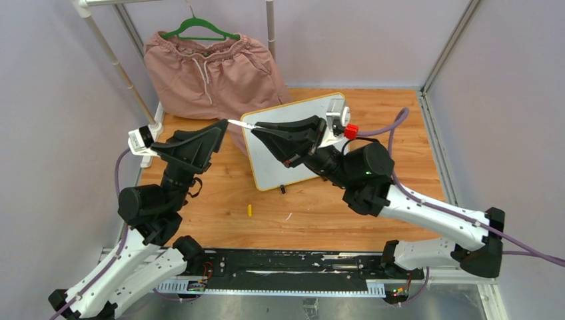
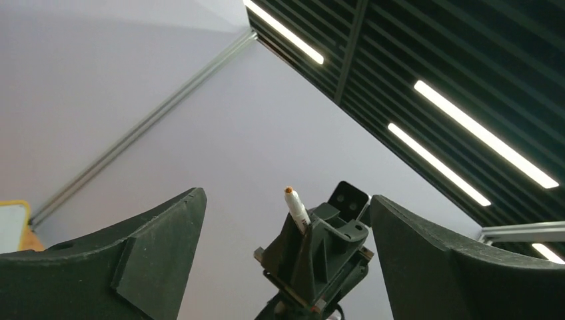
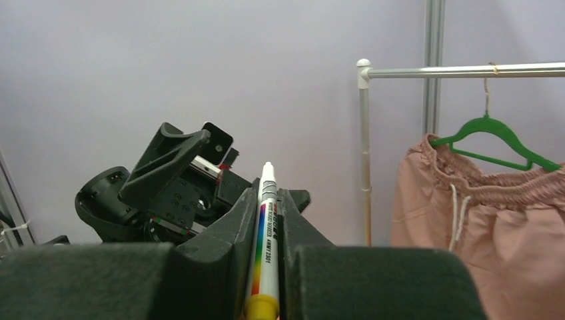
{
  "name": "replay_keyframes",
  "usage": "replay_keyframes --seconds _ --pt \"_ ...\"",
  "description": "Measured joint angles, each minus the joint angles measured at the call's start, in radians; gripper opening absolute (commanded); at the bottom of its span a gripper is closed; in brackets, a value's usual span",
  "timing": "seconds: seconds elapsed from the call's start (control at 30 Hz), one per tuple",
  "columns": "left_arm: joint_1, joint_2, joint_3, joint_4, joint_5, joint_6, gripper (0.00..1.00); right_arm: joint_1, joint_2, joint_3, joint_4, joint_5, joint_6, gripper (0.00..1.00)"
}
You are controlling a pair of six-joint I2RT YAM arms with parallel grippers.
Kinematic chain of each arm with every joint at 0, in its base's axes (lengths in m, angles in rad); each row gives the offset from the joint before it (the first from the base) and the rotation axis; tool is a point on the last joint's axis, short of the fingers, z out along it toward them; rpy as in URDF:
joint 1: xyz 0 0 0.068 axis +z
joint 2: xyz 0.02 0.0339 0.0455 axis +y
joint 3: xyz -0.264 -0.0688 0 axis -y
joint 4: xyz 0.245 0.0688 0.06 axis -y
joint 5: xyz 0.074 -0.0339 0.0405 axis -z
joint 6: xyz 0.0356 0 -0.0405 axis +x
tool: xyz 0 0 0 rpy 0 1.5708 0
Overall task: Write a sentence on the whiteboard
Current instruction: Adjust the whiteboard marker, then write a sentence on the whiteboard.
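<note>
R gripper (image 3: 270, 197) grips marker (image 3: 266, 250) w/ rainbow stripe; print unreadable.

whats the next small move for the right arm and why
Probably tilt the right gripper so the marker tip drops onto the whiteboard. The marker is clamped in its fingers, pointing sideways off the board's left edge toward the open left gripper, and the board's visible part looks blank.

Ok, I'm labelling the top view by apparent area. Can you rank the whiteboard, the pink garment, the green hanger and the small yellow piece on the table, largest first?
1. pink garment
2. whiteboard, partly hidden behind the right gripper
3. green hanger
4. yellow piece, smallest by far
</note>
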Motion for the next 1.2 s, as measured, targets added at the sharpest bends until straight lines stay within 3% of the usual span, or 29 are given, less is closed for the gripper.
replay_keyframes --seconds 0.3,0.53,0.8,1.07,1.2 --pt "0.0 -0.175 0.08 -0.433 -0.026 0.414 1.0 0.0 -0.328 -0.178 -0.265 0.182 -0.135 0.0" --pt "0.0 -0.131 0.031 -0.516 0.124 0.521 0.98 0.0 -0.508 -0.396 -0.327 0.296 -0.151 0.0" --pt "0.012 0.012 0.051 -0.734 0.151 0.691 1.0 0.0 -0.526 -0.427 -0.501 0.446 -0.187 0.0" --pt "0.205 0.138 0.032 -0.766 0.262 0.664 1.0 -0.009 -0.472 -0.446 -0.568 0.522 -0.197 0.0" --pt "0.305 0.153 -0.006 -0.753 0.287 0.613 1.0 -0.092 -0.384 -0.442 -0.574 0.477 -0.116 0.0"
